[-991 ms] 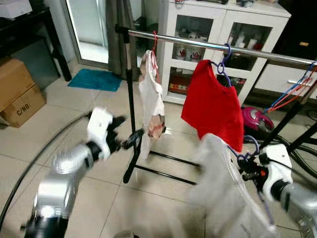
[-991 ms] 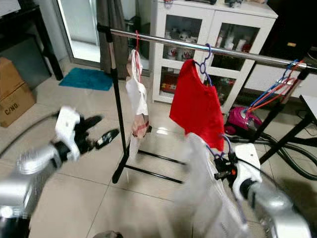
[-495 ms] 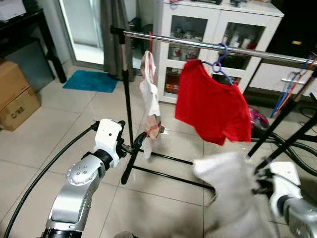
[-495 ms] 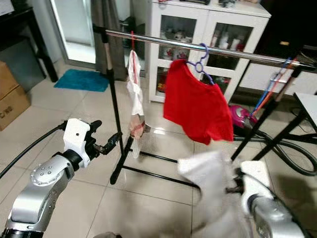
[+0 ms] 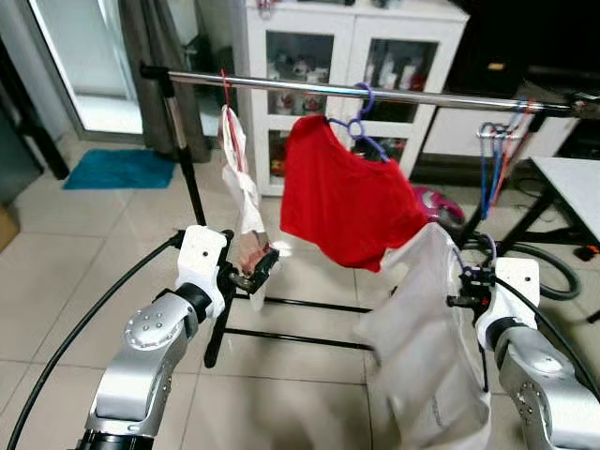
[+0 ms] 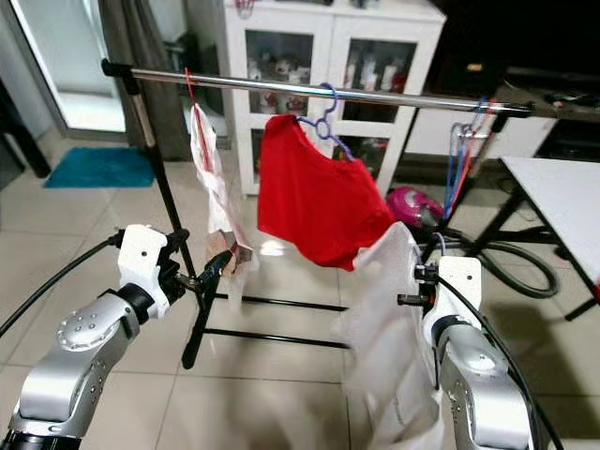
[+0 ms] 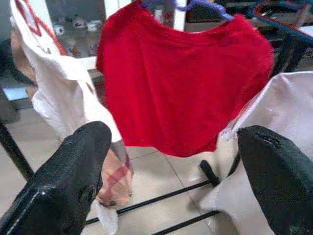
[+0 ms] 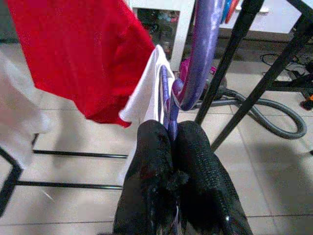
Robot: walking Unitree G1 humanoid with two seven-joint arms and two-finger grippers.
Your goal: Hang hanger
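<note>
Fingers of the right gripper (image 8: 173, 147) pinch a purple hanger (image 8: 200, 54) carrying a white garment (image 5: 427, 347), held low beside the clothes rail (image 5: 375, 96) and beneath a red shirt (image 5: 342, 202) hanging there. Left gripper (image 5: 255, 272) reaches forward with its fingers (image 7: 73, 171) spread wide, near a white patterned cloth (image 5: 239, 192) that hangs from the rail's left end. Behind stands a white glass-front cabinet (image 5: 347, 56).
</note>
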